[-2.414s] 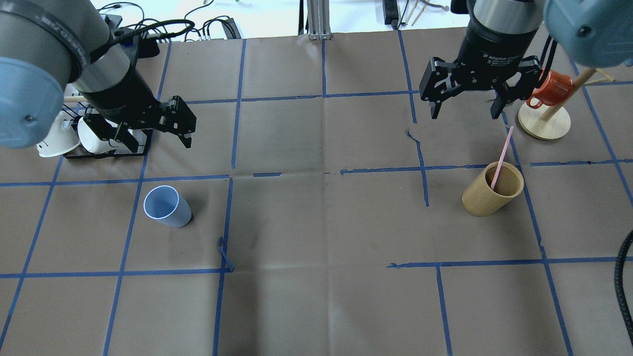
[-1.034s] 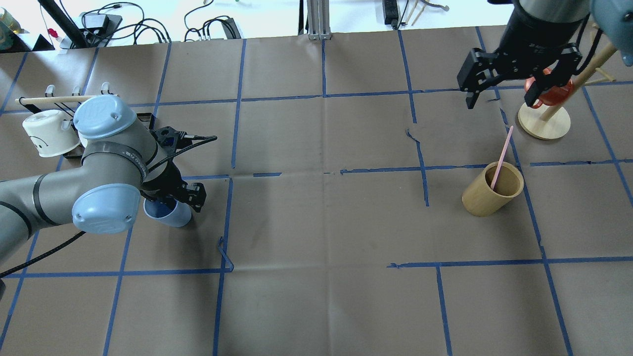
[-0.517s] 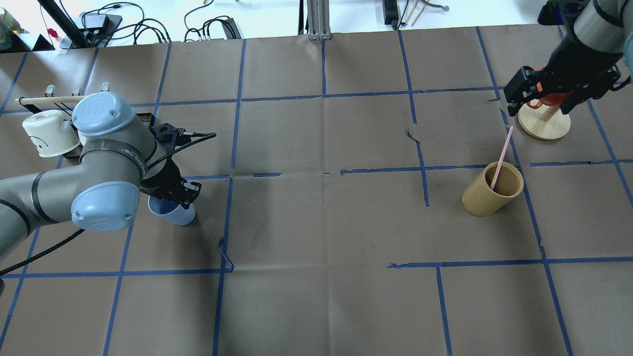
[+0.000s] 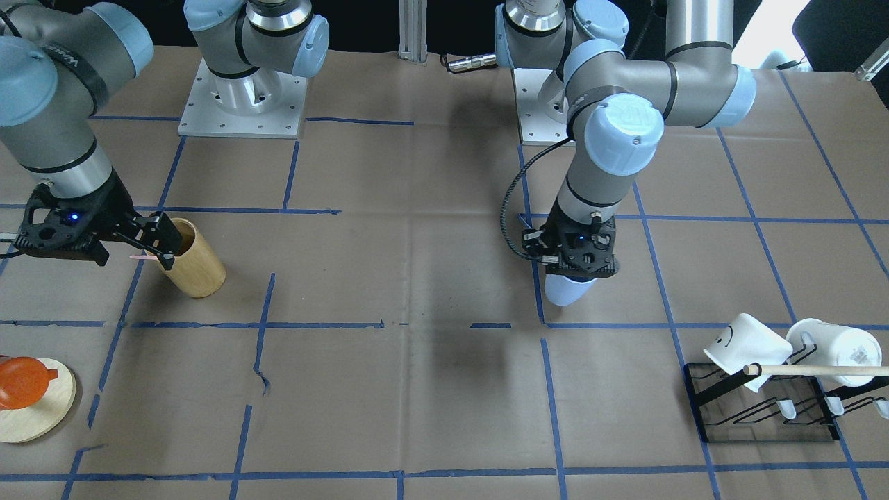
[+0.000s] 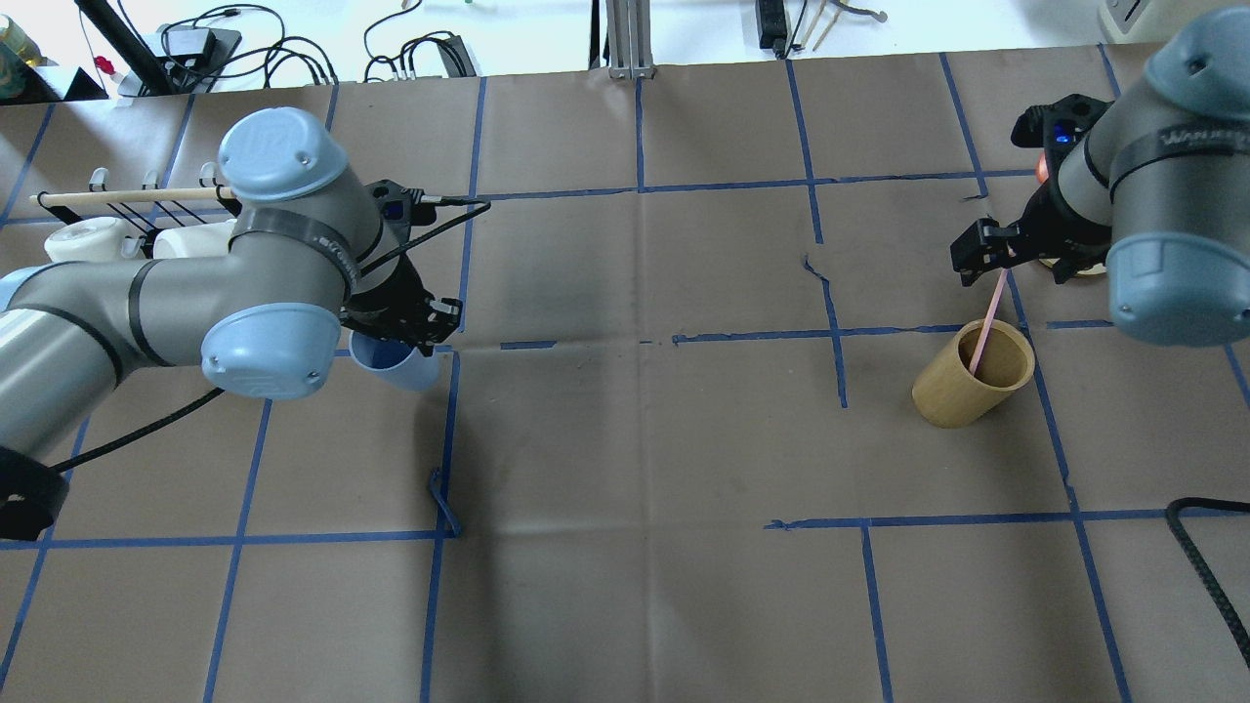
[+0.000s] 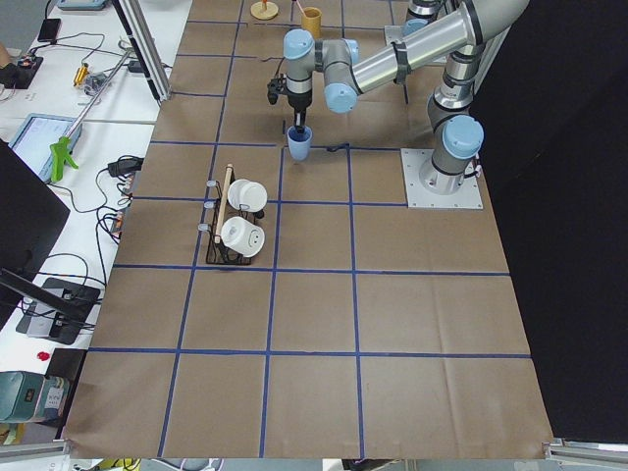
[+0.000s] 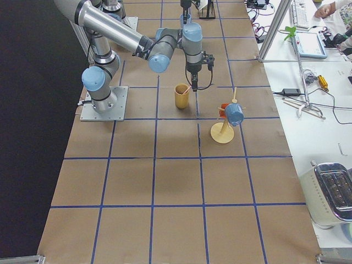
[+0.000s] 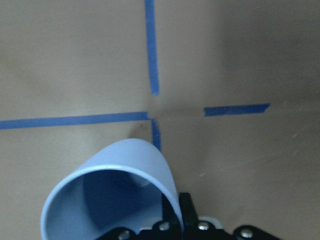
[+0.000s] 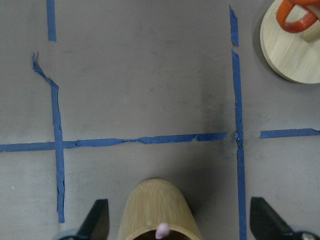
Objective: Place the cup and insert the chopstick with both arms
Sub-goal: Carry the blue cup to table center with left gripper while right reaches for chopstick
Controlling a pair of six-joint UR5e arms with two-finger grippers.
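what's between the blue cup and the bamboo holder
Only bare brown paper and blue tape lines separate the blue cup and bamboo holder, per the overhead view.

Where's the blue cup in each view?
Front-facing: blue cup right of centre.
Overhead: cup left of centre.
Exterior left: cup top centre.
Exterior right: cup likely the tiny pale shape at the top edge.
Left wrist: cup bottom left, close up.
Right wrist: not in it.
Landmark: bamboo holder, in every view but the left wrist.

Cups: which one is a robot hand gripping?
The light blue cup, gripped at its rim by the left hand. The two white cups sit on the black rack and the orange mug on its stand.
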